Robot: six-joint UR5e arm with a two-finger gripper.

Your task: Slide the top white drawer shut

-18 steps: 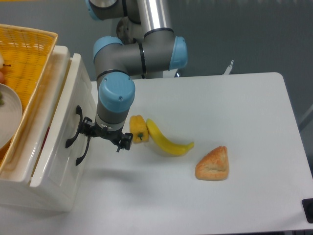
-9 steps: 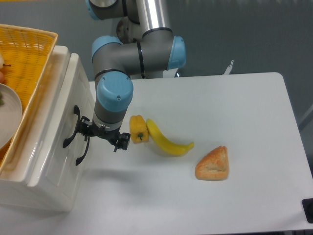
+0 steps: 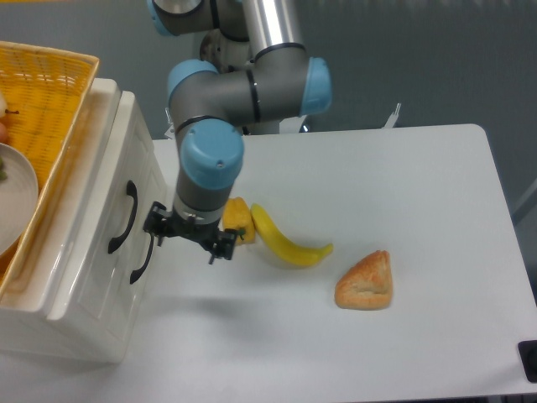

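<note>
Compared with a second ago, the top white drawer [image 3: 92,227] sits further back into its cabinet, and my arm has pulled off to the right, so my pincer [image 3: 190,238] no longer touches the handle.

So, biggest stuff first. My white table [image 3: 403,210] takes up most of the view, and the drawer unit stands on its left edge with an orange basket [image 3: 42,92] resting on top. That upper drawer front now looks pretty much flush with the lower drawer front [image 3: 109,311] under it, and I can't spot any gap from this angle. I'd call the closing basically done; what's left, if anything, is maybe a last little nudge, and I honestly can't tell from up here whether it needs one.

My pincer hangs just to the right of the black handle [image 3: 122,217], not touching it, fingers spread apart and holding nothing.

Small things: a banana [image 3: 289,243] lies just to the right of my wrist, a yellow pepper [image 3: 238,217] is tucked right beside it, and a pastry [image 3: 366,281] sits further right, well apart from the drawer.
</note>
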